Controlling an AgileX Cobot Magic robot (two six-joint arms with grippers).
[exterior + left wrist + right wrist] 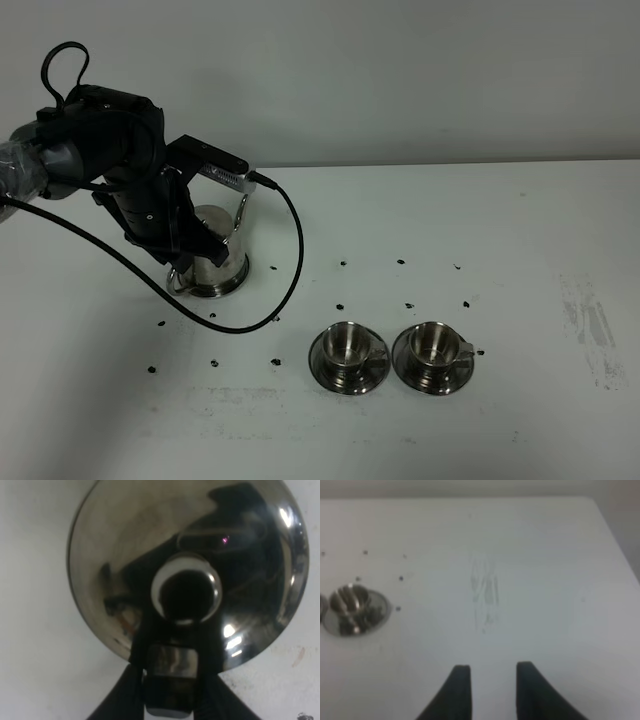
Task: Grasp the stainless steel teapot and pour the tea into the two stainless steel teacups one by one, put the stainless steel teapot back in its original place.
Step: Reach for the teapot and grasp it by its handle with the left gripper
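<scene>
Two saucered teacups (teapot lidded)

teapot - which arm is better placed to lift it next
Left. The left gripper is over the teapot, jaws flanking its handle; the right gripper hangs over the table, past the nearest teacup.

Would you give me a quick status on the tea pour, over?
Left end effector around teapot handle, grip unconfirmed. Right end effector open, empty. Teapot not lifted; teacups show no tea. Cable loops beside teapot.

Left arm hides most of the stainless steel teapot; one teacup blurred.
</scene>
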